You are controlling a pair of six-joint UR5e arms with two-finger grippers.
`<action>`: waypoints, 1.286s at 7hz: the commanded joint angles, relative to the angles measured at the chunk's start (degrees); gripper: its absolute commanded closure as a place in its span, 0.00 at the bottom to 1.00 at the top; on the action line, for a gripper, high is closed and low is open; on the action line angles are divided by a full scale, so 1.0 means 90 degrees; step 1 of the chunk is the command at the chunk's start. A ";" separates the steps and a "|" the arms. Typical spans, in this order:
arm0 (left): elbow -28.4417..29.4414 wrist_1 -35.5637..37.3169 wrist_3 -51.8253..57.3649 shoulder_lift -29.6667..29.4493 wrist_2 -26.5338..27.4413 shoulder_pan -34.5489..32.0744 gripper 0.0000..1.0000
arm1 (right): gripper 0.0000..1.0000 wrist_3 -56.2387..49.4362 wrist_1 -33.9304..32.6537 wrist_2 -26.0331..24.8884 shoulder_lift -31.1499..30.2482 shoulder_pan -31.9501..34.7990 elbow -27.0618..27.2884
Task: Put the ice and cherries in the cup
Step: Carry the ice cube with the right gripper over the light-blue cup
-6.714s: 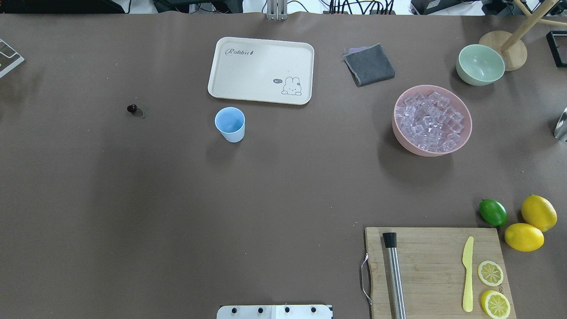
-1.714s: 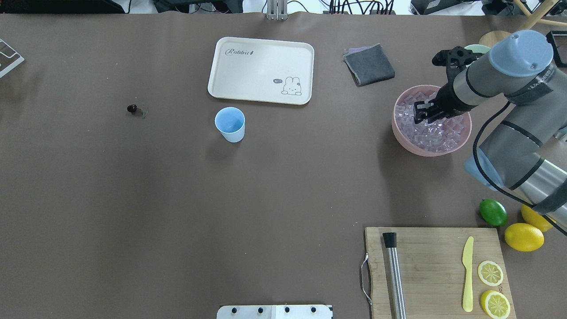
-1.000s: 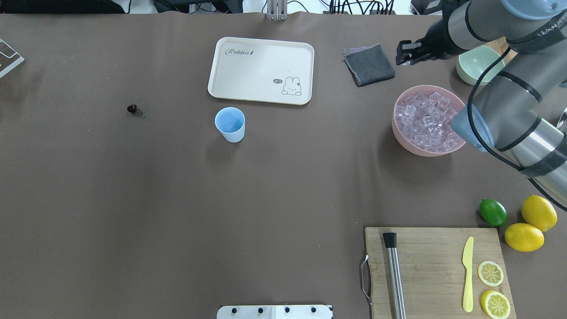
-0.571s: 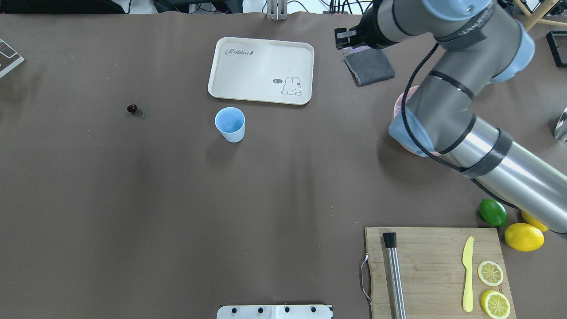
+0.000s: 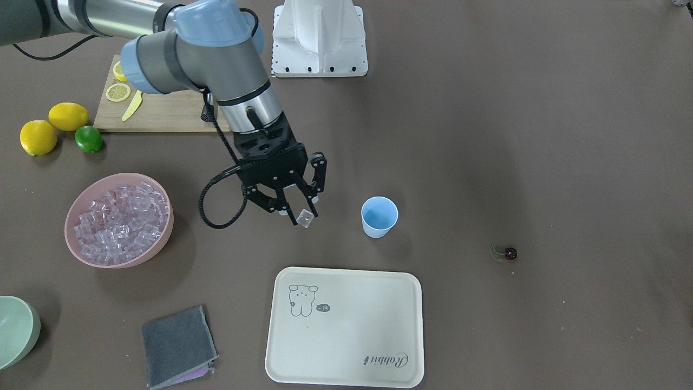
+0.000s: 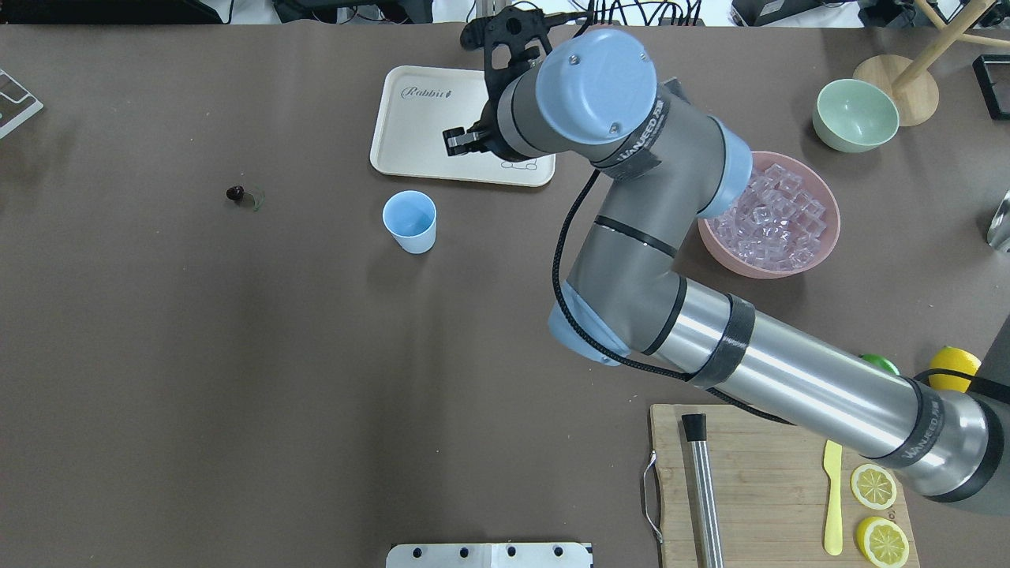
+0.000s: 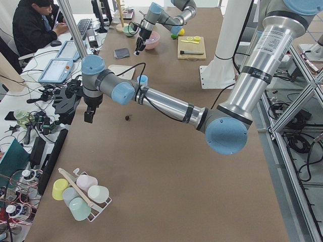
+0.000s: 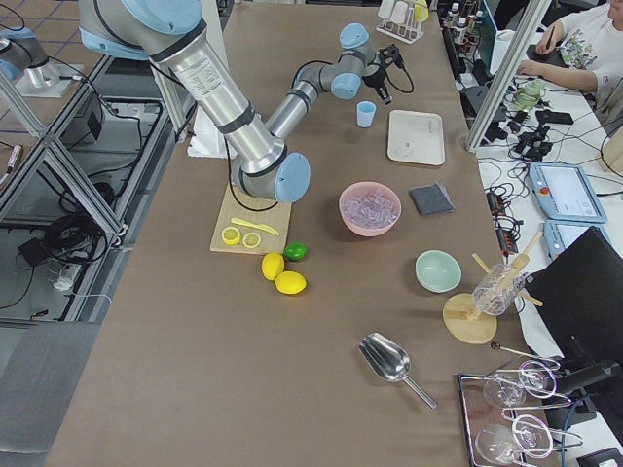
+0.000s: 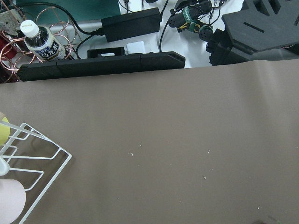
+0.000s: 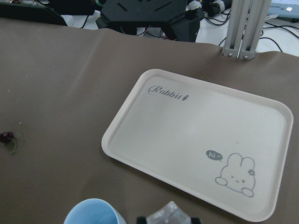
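Ice cube [image 5: 305, 218], one, sits in right claw [image 5: 299, 212]; one cup [image 5: 379, 217], one cherry [image 5: 510, 253].

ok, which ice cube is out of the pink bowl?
The single cube pinched in the right tool, above the table short of the cup; the other ice lies in the pink bowl.

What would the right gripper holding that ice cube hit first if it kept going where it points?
Probably bare table beside the cup, maybe the tray at its rim; depth is unclear. The right gripper, shut on the ice cube, points downward, short of the cup.
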 commanded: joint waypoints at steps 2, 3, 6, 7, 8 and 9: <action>-0.0026 -0.0016 0.0019 0.0005 -0.0019 -0.0004 0.02 | 1.00 -0.0007 0.0428 -0.0150 0.0234 -0.0464 -0.0551; -0.0036 -0.0036 0.0029 0.0092 -0.0029 -0.0004 0.02 | 1.00 -0.0007 0.0915 -0.0169 0.0274 -0.0523 -0.1009; -0.0065 -0.0094 0.0078 0.0161 -0.0048 -0.0004 0.02 | 1.00 0.0002 0.1057 -0.0159 0.0400 -0.0622 -0.1277; -0.0201 -0.0094 0.0087 0.0161 -0.0097 -0.0004 0.02 | 1.00 0.0002 0.1057 -0.0159 0.0469 -0.0622 -0.1297; -0.0318 -0.0085 0.0087 0.0200 -0.0136 0.0006 0.02 | 1.00 0.0002 0.1067 -0.0159 0.0595 -0.0622 -0.1452; -0.0407 -0.0085 0.0087 0.0297 -0.0136 0.0006 0.02 | 1.00 0.0002 0.1115 -0.0159 0.0732 -0.0622 -0.1579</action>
